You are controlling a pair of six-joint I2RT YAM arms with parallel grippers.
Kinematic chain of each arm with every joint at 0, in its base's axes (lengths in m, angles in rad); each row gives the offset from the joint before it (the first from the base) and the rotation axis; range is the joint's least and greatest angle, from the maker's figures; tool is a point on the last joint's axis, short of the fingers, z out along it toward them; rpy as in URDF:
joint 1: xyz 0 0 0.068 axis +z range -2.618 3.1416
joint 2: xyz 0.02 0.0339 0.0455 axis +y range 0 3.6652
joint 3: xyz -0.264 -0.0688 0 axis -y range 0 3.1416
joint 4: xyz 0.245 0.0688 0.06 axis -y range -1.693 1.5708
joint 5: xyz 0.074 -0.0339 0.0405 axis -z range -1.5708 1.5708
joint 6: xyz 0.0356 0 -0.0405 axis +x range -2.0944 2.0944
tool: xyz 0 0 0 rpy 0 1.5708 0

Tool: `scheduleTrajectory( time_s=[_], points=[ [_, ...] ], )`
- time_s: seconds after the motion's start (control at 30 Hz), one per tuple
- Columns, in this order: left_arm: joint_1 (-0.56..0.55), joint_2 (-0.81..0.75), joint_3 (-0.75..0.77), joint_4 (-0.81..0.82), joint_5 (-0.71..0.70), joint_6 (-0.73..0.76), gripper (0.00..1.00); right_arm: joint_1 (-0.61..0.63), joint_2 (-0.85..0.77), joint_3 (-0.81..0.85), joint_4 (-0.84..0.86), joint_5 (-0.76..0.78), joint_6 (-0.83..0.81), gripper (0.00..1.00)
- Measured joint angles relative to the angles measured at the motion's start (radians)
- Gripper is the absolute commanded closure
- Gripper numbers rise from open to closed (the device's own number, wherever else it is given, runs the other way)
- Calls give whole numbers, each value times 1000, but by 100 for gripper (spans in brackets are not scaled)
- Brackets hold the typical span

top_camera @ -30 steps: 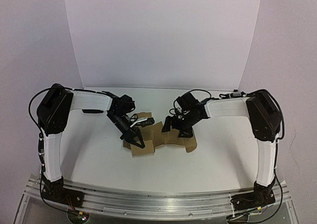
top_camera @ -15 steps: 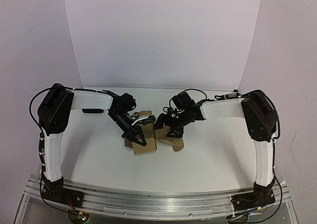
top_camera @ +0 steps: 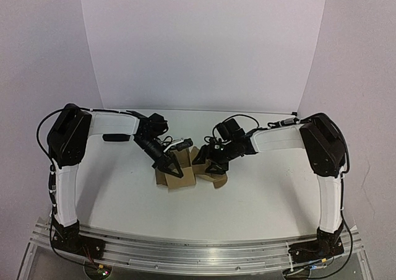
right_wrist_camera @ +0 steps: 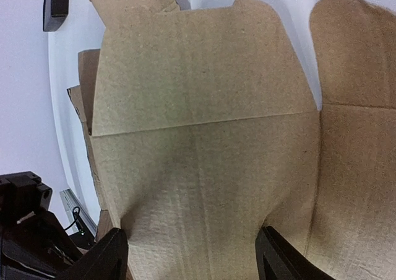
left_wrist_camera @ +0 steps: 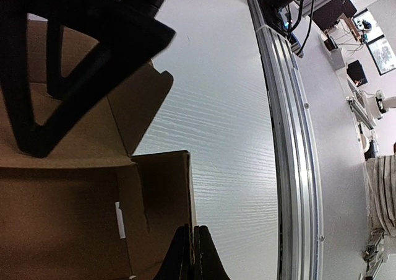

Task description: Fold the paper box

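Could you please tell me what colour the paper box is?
Plain brown cardboard; the paper box shows best in the right wrist view.

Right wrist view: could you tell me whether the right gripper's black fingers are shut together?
No, the right gripper has its fingers well apart, with the plain brown cardboard paper box showing between them.

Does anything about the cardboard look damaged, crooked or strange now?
Nothing stands out. The paper box is half folded on the table, flaps standing at different angles, no tear visible.
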Motion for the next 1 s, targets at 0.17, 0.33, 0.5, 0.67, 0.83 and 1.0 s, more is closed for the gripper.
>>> scheduleTrajectory(
  time_s=[0.17, 0.33, 0.5, 0.67, 0.83, 1.0],
  points=[
    [22, 7, 24, 2, 14, -33, 99, 1, 0, -11, 19, 0, 0, 28],
    [38, 8, 34, 24, -3, -79, 96, 2, 0, -20, 34, 0, 0, 28],
    [42, 14, 40, 50, -30, -110, 94, 4, -1, -23, 40, 5, 0, 28],
    [41, 24, 55, 65, -73, -111, 90, 5, -1, -28, 48, 9, 1, 28],
    [42, 26, 60, 72, -103, -123, 96, 6, -1, -31, 55, 10, 4, 28],
    [43, 26, 61, 74, -111, -145, 92, 6, -2, -31, 56, 11, 4, 28]
  ],
)
